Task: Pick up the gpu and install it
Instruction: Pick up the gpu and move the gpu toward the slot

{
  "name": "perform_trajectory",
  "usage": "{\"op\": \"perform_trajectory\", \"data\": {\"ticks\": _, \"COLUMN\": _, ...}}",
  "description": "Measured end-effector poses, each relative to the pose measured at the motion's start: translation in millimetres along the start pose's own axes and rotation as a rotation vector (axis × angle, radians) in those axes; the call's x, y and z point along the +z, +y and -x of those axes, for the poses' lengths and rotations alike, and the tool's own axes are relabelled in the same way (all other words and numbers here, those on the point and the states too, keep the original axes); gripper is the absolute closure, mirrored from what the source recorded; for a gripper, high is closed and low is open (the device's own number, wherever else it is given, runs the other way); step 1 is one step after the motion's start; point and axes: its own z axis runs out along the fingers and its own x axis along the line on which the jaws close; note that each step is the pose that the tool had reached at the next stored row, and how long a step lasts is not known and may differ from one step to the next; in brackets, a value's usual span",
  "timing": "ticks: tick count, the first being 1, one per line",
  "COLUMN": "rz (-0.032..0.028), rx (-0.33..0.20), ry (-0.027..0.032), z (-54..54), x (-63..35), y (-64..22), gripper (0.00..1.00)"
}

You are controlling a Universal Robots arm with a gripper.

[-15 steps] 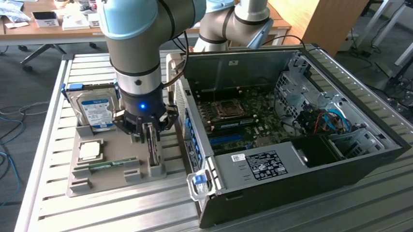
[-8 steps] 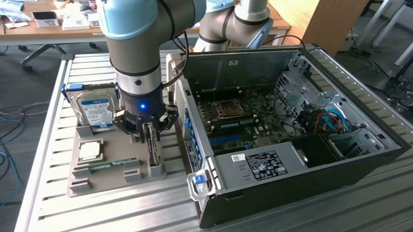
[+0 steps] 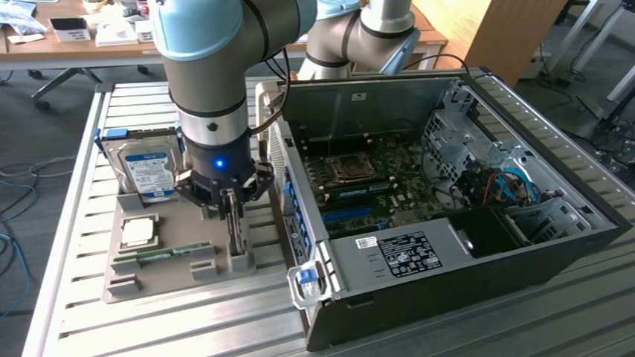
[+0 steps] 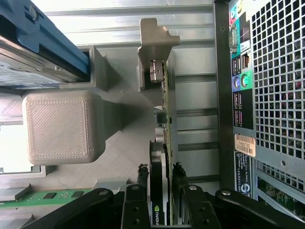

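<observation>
The gpu stands on edge in a slot of the grey holder tray, its silver end bracket at the far end. Edge-on in the wrist view, its black cooler faces one side and the green board the other. In the exterior view the gpu is a thin dark card under the arm. My gripper reaches straight down over it, with the fingers pressed against both faces of the card. The card still sits in its slot.
The open computer case lies to the exterior view's right of the tray, motherboard exposed. On the tray are a hard drive, a processor and a memory stick. A grey block of the tray rises beside the card.
</observation>
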Motion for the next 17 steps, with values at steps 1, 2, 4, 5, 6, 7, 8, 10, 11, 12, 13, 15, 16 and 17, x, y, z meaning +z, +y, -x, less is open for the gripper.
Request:
{"op": "perform_trajectory", "data": {"ticks": 1, "rz": 0.0001, "rx": 0.0, "ry": 0.0, "z": 0.0, "x": 0.0, "y": 0.0, "gripper": 0.65}}
{"op": "perform_trajectory", "data": {"ticks": 2, "rz": 0.0, "rx": 0.0, "ry": 0.0, "z": 0.0, "x": 0.0, "y": 0.0, "gripper": 0.65}}
{"op": "perform_trajectory", "data": {"ticks": 4, "rz": 0.0, "rx": 0.0, "ry": 0.0, "z": 0.0, "x": 0.0, "y": 0.0, "gripper": 0.65}}
{"op": "perform_trajectory", "data": {"ticks": 5, "rz": 0.0, "rx": 0.0, "ry": 0.0, "z": 0.0, "x": 0.0, "y": 0.0, "gripper": 0.65}}
{"op": "perform_trajectory", "data": {"ticks": 6, "rz": 0.0, "rx": 0.0, "ry": 0.0, "z": 0.0, "x": 0.0, "y": 0.0, "gripper": 0.65}}
{"op": "perform_trajectory", "data": {"ticks": 7, "rz": 0.0, "rx": 0.0, "ry": 0.0, "z": 0.0, "x": 0.0, "y": 0.0, "gripper": 0.67}}
{"op": "perform_trajectory", "data": {"ticks": 8, "rz": 0.0, "rx": 0.0, "ry": -0.0001, "z": 0.0, "x": 0.0, "y": 0.0, "gripper": 0.67}}
{"op": "perform_trajectory", "data": {"ticks": 10, "rz": 0.0, "rx": 0.0, "ry": 0.0001, "z": 0.0, "x": 0.0, "y": 0.0, "gripper": 0.73}}
{"op": "perform_trajectory", "data": {"ticks": 11, "rz": 0.0, "rx": 0.0, "ry": 0.0, "z": 0.0, "x": 0.0, "y": 0.0, "gripper": 0.73}}
{"op": "perform_trajectory", "data": {"ticks": 12, "rz": 0.0, "rx": 0.0, "ry": 0.0, "z": 0.0, "x": 0.0, "y": 0.0, "gripper": 0.73}}
{"op": "perform_trajectory", "data": {"ticks": 13, "rz": 0.0, "rx": 0.0, "ry": 0.0, "z": 0.0, "x": 0.0, "y": 0.0, "gripper": 0.73}}
{"op": "perform_trajectory", "data": {"ticks": 15, "rz": -0.0001, "rx": 0.0, "ry": 0.0, "z": 0.0, "x": 0.0, "y": 0.0, "gripper": 0.73}}
{"op": "perform_trajectory", "data": {"ticks": 16, "rz": -0.0001, "rx": 0.0, "ry": 0.0001, "z": 0.0, "x": 0.0, "y": 0.0, "gripper": 0.73}}
{"op": "perform_trajectory", "data": {"ticks": 17, "rz": 0.0, "rx": 0.0, "ry": 0.0001, "z": 0.0, "x": 0.0, "y": 0.0, "gripper": 0.73}}
